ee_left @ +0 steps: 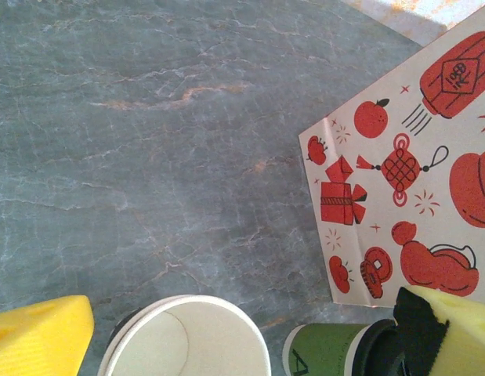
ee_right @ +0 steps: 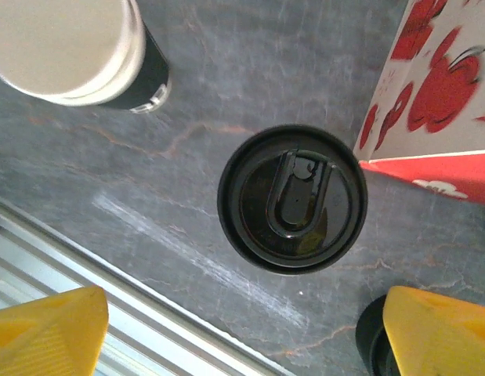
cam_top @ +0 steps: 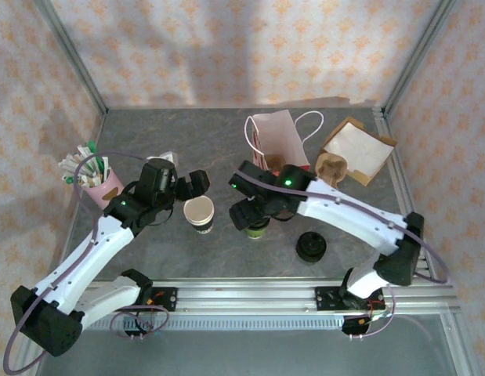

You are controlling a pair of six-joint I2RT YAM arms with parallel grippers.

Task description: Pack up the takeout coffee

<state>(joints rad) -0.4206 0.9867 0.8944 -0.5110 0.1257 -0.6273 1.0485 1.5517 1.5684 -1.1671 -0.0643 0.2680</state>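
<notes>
I'm looking down on the grey marbled tabletop (cam_top: 148,149), with both arms reaching in from the near rail. The left arm (cam_top: 93,251) comes in from the near left and the right arm (cam_top: 360,223) from the near right. Their ends are close together around mid-table.

At the back stands a white paper bag (cam_top: 280,137) with red prints, its mouth open. An open cardboard box (cam_top: 360,145) lies just right of it. A pink cup (cam_top: 101,186) of sticks and sachets stands near the left edge.

The takeout coffee (cam_top: 257,229) stands upright on the tabletop in front of the bag, below the right wrist. A lidless cup (cam_top: 199,213) stands just to its left, not touching it. A stack of black lids (cam_top: 311,246) sits near its right.

In the right wrist view, the right fingers (ee_right: 438,329) are spread wide with nothing held, and both are clear of the coffee's black lid.

The left fingers (ee_left: 38,337) are also fully apart and empty, with the lidless cup between them. 1 of the 2 overlaps the coffee's lid in that view, and I cannot tell if it touches.
</notes>
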